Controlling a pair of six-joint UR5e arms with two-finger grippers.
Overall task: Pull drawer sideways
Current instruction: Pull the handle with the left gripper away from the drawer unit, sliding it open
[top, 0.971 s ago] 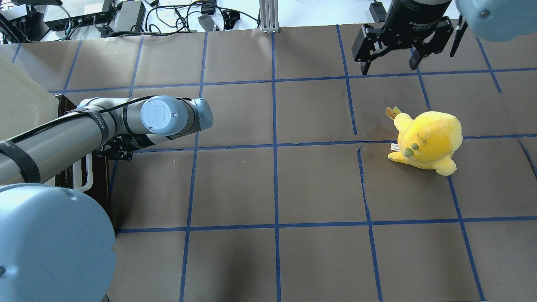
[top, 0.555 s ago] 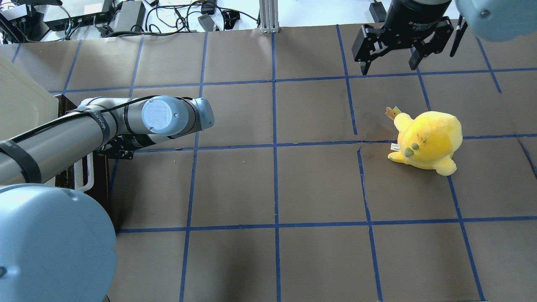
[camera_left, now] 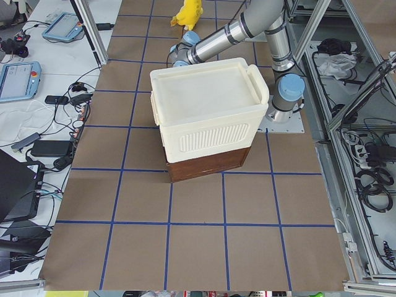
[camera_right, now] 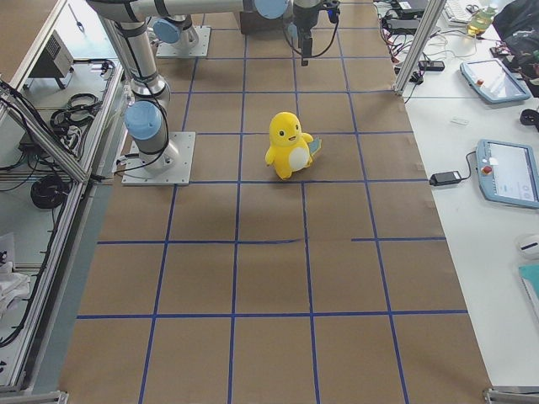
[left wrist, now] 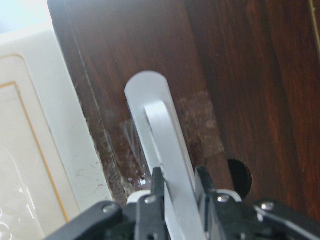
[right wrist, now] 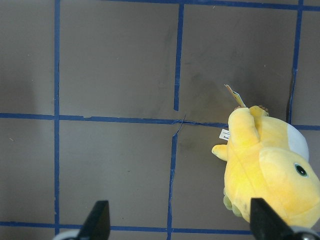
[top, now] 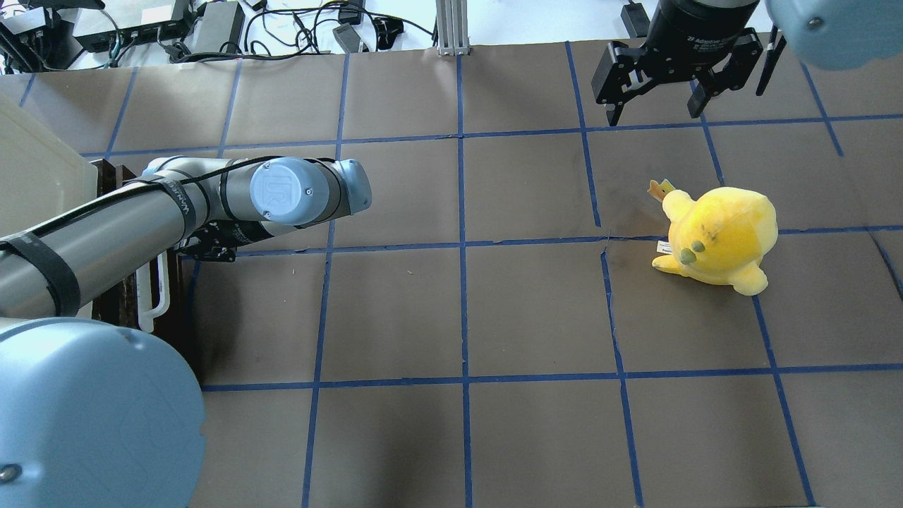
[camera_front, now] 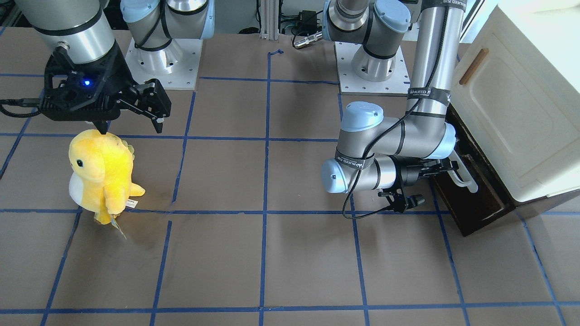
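Left gripper (left wrist: 179, 176) has its jaws clamped round the white handle (left wrist: 150, 100) of the drawer (camera_front: 480, 199), a finger on each side of the bar. The drawer sits at the bottom of the cream cabinet (camera_front: 521, 113) at the robot's left end of the table (top: 458, 310), its dark front poking out a little past the door. Right gripper (top: 654, 113) hangs over the far side with jaws wide open and nothing in them, near a yellow plush (top: 719, 236) but not touching it.

Two pincers, the left pincer (left wrist: 180, 192) and right pincer (top: 654, 116), one drawer (camera_front: 480, 208), one cream cabinet (camera_front: 521, 127), one yellow plush toy (top: 719, 240)
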